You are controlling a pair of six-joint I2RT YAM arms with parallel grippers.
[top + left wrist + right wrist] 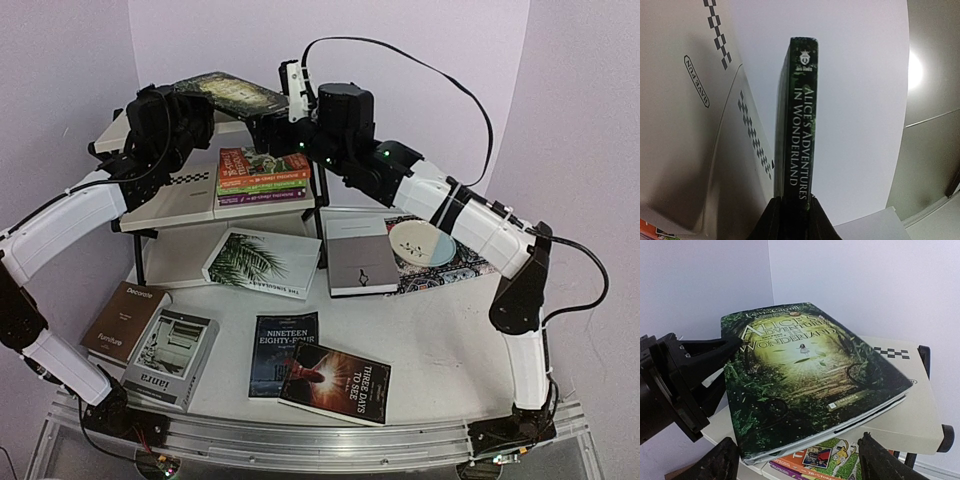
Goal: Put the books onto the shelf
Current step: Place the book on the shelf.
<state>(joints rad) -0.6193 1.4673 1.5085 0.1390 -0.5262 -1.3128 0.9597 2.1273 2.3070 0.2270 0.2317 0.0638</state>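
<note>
A dark green "Alice's Adventures in Wonderland" book (232,93) is held level above the shelf's (170,205) top tier. My left gripper (188,108) is shut on its spine (801,125), the jaws (795,201) pinching the spine's near end. My right gripper (288,112) is open at the book's opposite edge; its fingers (879,460) stand wide apart just below the cover (805,360), not touching it. A stack of green, orange and purple Treehouse books (262,172) lies on the middle tier. Several more books lie on the table: palm-leaf (258,262), grey (358,255), brown (125,318).
A patterned placemat (470,265) with a white bowl (422,243) sits at the right of the table. Near the front lie "Nineteen Eighty-Four" (280,350), "Three Days to See" (338,382) and a black-and-white book (175,355). Purple walls close in behind the shelf.
</note>
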